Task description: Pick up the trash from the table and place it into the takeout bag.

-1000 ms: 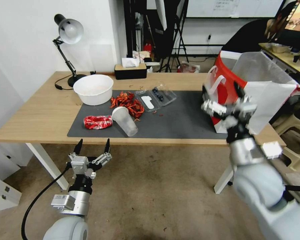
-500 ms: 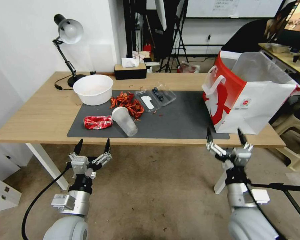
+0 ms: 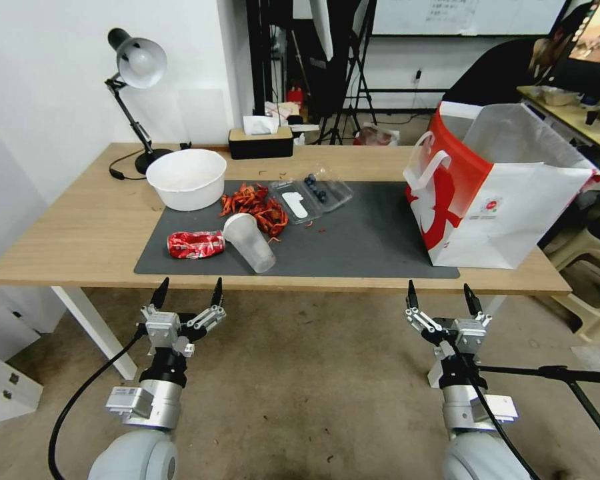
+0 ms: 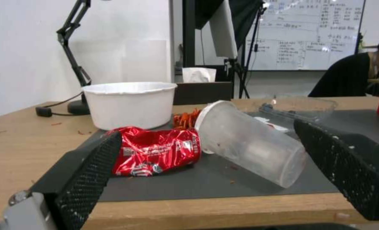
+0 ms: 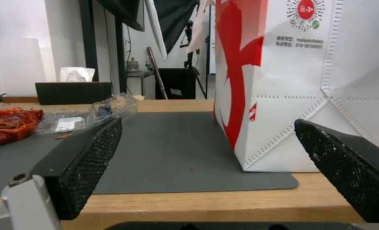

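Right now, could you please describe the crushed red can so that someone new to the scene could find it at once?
On the long wooden table lies a dark grey mat. Near the mat's front left corner, in front of the white bowl, lies the crushed red can on its side. It touches the rim of a tipped clear plastic cup and is the only shiny, crumpled metal thing there.

takeout bag (image 5: 308, 95) with round red-green logo, small print beneath too small to read
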Robot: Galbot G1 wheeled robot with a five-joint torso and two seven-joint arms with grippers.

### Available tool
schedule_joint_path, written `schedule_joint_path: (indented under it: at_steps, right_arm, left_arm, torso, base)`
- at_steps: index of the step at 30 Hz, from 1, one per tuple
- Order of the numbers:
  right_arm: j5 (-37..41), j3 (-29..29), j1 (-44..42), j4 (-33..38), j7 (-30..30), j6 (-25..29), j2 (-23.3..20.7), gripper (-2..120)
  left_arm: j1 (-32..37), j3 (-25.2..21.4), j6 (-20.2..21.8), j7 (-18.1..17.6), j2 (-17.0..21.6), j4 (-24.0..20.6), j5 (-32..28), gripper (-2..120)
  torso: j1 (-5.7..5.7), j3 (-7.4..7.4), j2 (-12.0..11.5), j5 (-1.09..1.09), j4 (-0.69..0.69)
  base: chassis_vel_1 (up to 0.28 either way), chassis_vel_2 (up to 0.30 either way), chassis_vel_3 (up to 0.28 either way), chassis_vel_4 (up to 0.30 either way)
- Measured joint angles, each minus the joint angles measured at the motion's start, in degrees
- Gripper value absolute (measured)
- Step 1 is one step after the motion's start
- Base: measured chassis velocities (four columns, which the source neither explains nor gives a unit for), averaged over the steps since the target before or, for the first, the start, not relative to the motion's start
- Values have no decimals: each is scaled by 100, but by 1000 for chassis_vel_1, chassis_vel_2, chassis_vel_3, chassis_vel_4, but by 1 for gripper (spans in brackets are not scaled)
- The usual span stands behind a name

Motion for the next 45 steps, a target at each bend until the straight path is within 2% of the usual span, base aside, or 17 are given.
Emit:
schedule_joint_path:
  at_steps: [2, 9, 12, 14, 17, 22, 25, 28, 30, 34, 35, 36, 37, 38, 41, 42, 45]
  right_arm:
    - [0, -16, 28, -5, -1, -12, -11, 100]
    - [31, -45, 152, -47, 1, -65, -66, 100]
    - [54, -104, 258, -90, 0, -102, -97, 100]
    - [57, -109, 268, -95, -1, -106, -100, 100]
    - [62, -119, 290, -133, -3, -113, -99, 100]
    - [56, -114, 264, -153, -5, -112, -71, 100]
    - [38, -102, 254, -168, -5, -109, -39, 100]
    - [15, -99, 252, -169, -5, -112, -8, 100]
    - [9, -98, 252, -168, -5, -114, -1, 100]
    - [-20, -92, 254, -160, -2, -135, 26, 100]
    - [-20, -92, 254, -160, -2, -135, 26, 100]
    - [-30, -83, 255, -159, -1, -140, 37, 100]
    - [-38, -80, 254, -159, 1, -141, 44, 100]
    - [-38, -80, 254, -159, 1, -141, 44, 100]
    - [-50, -73, 255, -159, 7, -145, 68, 100]
    - [-50, -73, 255, -159, 7, -145, 68, 100]
    - [-55, -71, 271, -167, 9, -148, 88, 100]
  left_arm:
    - [-17, 0, 0, 0, 33, 10, -8, 100]
    - [-237, 42, 125, -112, 539, 98, -274, 100]
    - [-394, 150, 382, -360, 854, 54, -790, 100]
    - [-437, 183, 444, -398, 911, 38, -888, 100]
    - [-680, 533, 832, -731, 1226, -79, -1642, 100]
    - [-1013, 815, 1020, -933, 1495, -9, -2126, 100]
    - [-1249, 1009, 1083, -1113, 1668, 77, -2453, 100]
    - [-1502, 1228, 1344, -1399, 1866, 87, -2923, 100]
    - [-1562, 1264, 1409, -1491, 1913, 98, -2994, 100]
    - [-1878, 1485, 1968, -2461, 2163, 44, -3544, 100]
    - [-1878, 1485, 1968, -2461, 2163, 44, -3544, 100]
    - [-2050, 1574, 2247, -2876, 2249, -39, -3953, 99]
    - [-2172, 1629, 2392, -3106, 2295, -72, -4209, 99]
    - [-2172, 1629, 2392, -3106, 2295, -72, -4209, 99]
    - [-2570, 1783, 2685, -3610, 2450, -80, -5007, 99]
    - [-2570, 1783, 2685, -3610, 2450, -80, -5007, 99]
    - [-2907, 1906, 2784, -3852, 2528, -30, -5609, 99]
  torso:
    - [0, 0, 0, 1, 1]
    - [0, 0, 0, -1, 0]
    - [0, 0, 0, -1, 2]
    - [0, 0, 0, 0, 1]
    - [0, 0, 0, 1, 1]
    - [0, 0, 0, 1, 0]
    - [0, 0, 0, -1, 0]
    - [0, 0, 0, 0, 1]
    - [0, 0, 0, 0, 0]
    - [0, 0, 0, 0, 1]
    - [0, 0, 0, 0, 1]
    - [-1, 0, 0, 1, 2]
    - [-1, 0, 0, 1, 0]
    - [-1, 0, 0, 1, 0]
    - [-1, 0, 0, 0, 1]
    - [-1, 0, 0, 0, 1]
    - [-1, -1, 0, 1, 0]
  base:
    - [0, 0, 0, 0]
    - [0, 0, 0, 0]
    - [0, 0, 0, 0]
    - [0, 0, 0, 0]
    - [0, 0, 0, 0]
    - [0, 0, 0, 0]
    - [0, 0, 0, 0]
    - [0, 0, 0, 0]
    - [0, 0, 0, 0]
    - [0, 0, 0, 0]
    - [0, 0, 0, 0]
    - [0, 0, 0, 0]
    - [0, 0, 0, 0]
    - [0, 0, 0, 0]
    - [0, 0, 0, 0]
    - [0, 0, 0, 0]
    - [0, 0, 0, 0]
